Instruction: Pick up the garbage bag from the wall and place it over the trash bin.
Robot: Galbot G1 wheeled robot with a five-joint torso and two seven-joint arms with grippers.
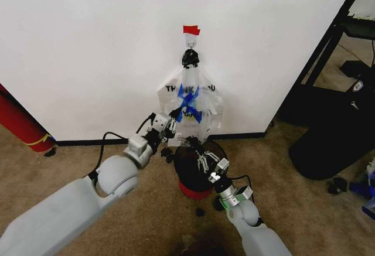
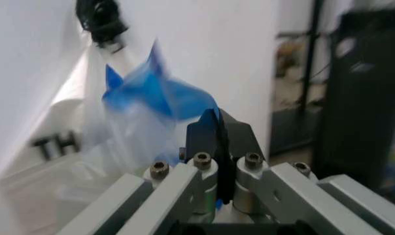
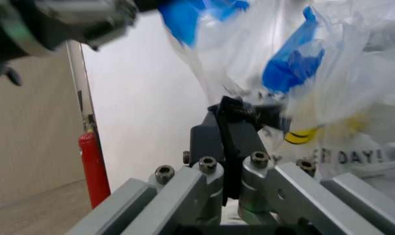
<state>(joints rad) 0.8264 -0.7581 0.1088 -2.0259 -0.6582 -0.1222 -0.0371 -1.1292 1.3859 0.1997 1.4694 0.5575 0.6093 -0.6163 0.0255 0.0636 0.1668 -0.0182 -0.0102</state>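
The garbage bag (image 1: 188, 101), translucent with blue patches, hangs from a hook (image 1: 191, 50) on the white wall (image 1: 88, 45), under a red tape strip (image 1: 191, 30). My left gripper (image 1: 171, 119) is at the bag's lower left, shut on a blue patch (image 2: 152, 93) of the rim. The trash bin (image 1: 196, 190), dark with a red bottom, stands on the carpet right below the bag. My right gripper (image 1: 203, 161) hovers over the bin's mouth with its fingers (image 3: 240, 122) shut. A strand of the bag's plastic (image 3: 204, 73) runs to their tips; whether it is pinched stays unclear.
An opaque white bag with black print (image 1: 170, 89) hangs behind the translucent one. A red cylinder (image 1: 20, 124) leans at the far left. A black rack (image 1: 334, 45) and a big black bulk (image 1: 331, 144) stand to the right. Small dark bits (image 1: 200, 212) lie on the carpet.
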